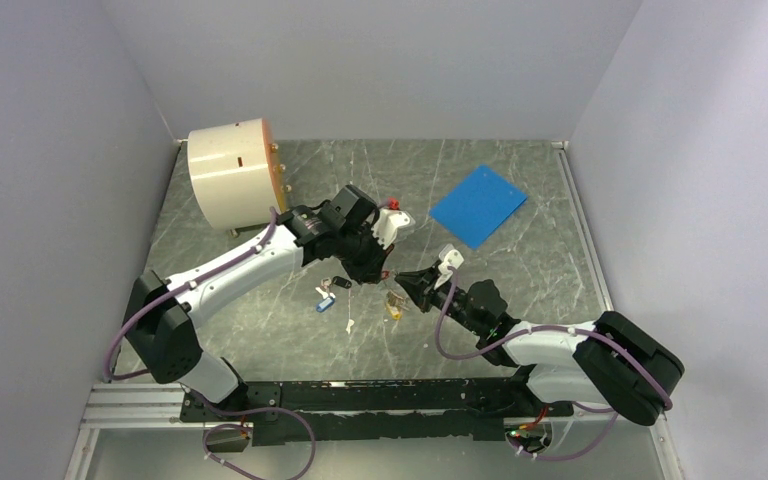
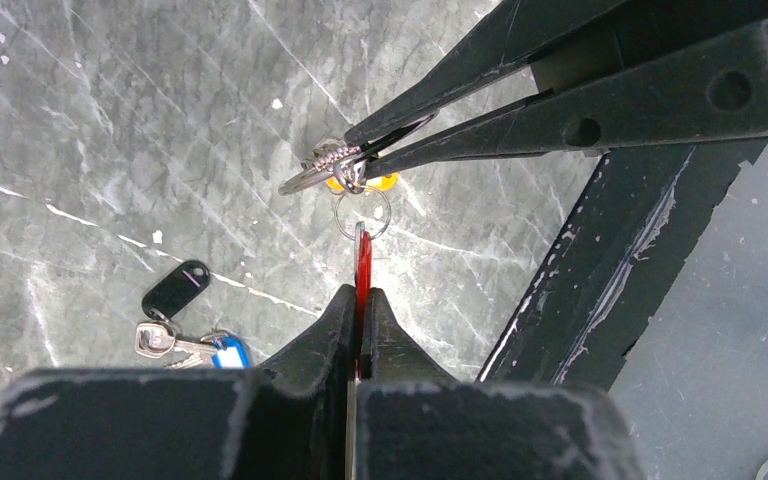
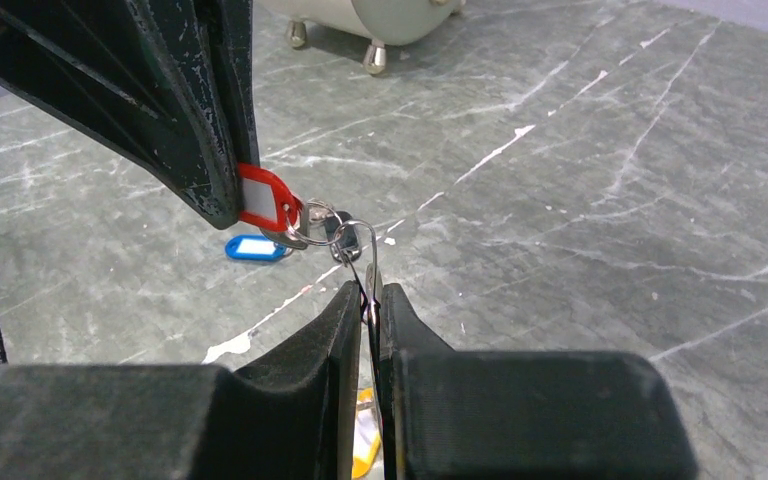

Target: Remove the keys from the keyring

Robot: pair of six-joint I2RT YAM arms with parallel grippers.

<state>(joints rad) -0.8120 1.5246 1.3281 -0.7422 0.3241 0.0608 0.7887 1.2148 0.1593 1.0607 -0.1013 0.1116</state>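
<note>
The left hand (image 2: 360,298) is clamped on the red tag (image 2: 362,262). The right hand (image 3: 370,300) is pinched tight on the keyring (image 2: 325,162), held between both hands above the middle of the table (image 1: 520,290). A yellow tag (image 2: 388,182) shows just beneath the ring. Black (image 2: 175,288) and blue (image 2: 228,350) tags lie nearby on the table.
</note>
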